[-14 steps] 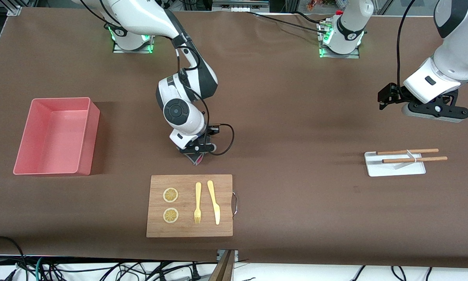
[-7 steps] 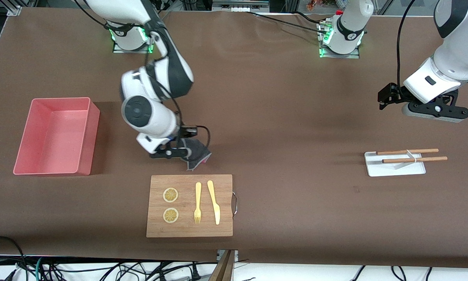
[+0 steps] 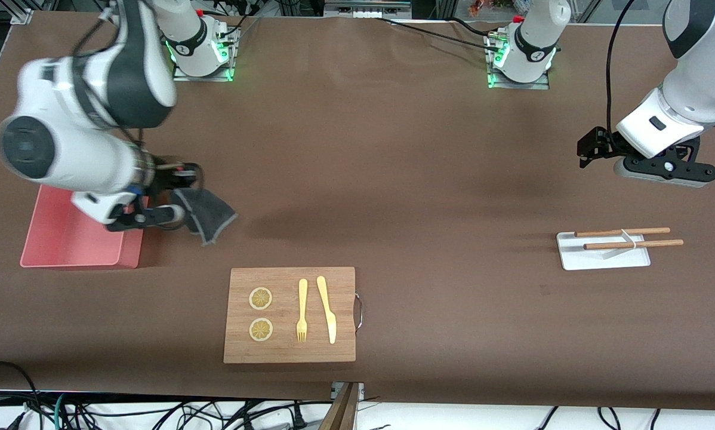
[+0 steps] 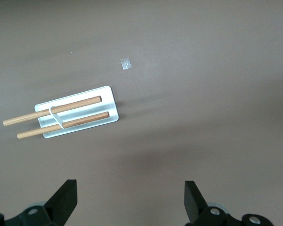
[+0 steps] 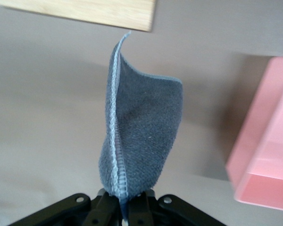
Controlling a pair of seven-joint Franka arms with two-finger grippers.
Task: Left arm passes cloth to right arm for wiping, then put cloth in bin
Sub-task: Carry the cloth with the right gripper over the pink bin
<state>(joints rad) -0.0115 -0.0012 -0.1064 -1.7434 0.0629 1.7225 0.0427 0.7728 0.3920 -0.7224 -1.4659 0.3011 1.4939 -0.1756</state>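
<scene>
Jaws of R gripper (image 3: 175, 216) pinched tight on one edge of small dark grey soft cloth (image 3: 205, 215), held up off brown table (image 3: 429, 179) just beside salmon-pink rectangular plastic bin (image 3: 65, 251), at the bin's wall toward L arm's end. Cloth hangs folded lengthwise; in R wrist view (image 5: 141, 136) its long axis runs straight out from fingertips, free end pointing toward wooden cutting board (image 3: 290, 315), pink face not visible. L gripper (image 4: 129, 207) waits w/ jaws spread wide over bare table, near small flat white tray w/ two wooden sticks (image 3: 605, 251).
</scene>
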